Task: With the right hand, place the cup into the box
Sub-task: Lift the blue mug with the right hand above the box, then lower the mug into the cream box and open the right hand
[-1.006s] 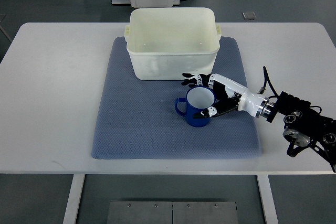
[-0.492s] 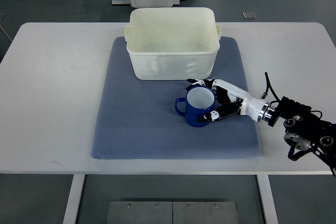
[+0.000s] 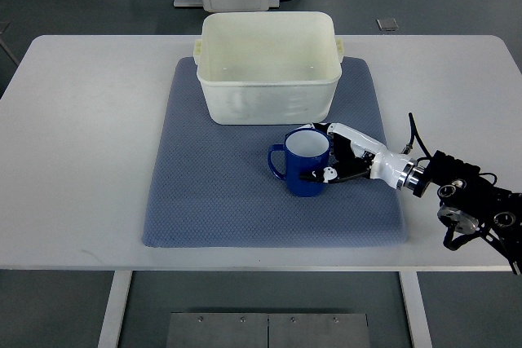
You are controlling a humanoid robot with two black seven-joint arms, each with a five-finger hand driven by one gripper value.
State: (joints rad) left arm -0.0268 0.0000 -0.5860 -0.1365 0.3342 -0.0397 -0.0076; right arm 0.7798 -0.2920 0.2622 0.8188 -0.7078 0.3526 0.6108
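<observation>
Change since earlier frame: the glossy blue ceramic cup with white interior [image 3: 304, 163] is seen slightly higher in the picture and closer to the box than half a second ago; the white-and-black right hand [image 3: 336, 160] has closed in against it, its upper fingers no longer splayed past the rim.
Cup position: upright on the blue-grey textured mat [image 3: 212, 193], just in front of the box's near wall, handle pointing to picture left. Whether it is lifted clear of the mat cannot be told.
Box: the cream plastic rectangular box with side handles [image 3: 269, 95] sits at the far end of the mat, nothing seen inside.
Fingers: curled round the right side of the cup, one dark-tipped finger [image 3: 318, 174] laid across the lower front of the wall, others at the far rim; judged a wrap grasp, pinching the cup body.
Left arm: not in view.
Progress: approach and grasp are judged done; the lift over the near wall, the lowering into the box and the release are left.
Support: whether all of it is carried by the mat cannot be told.
</observation>
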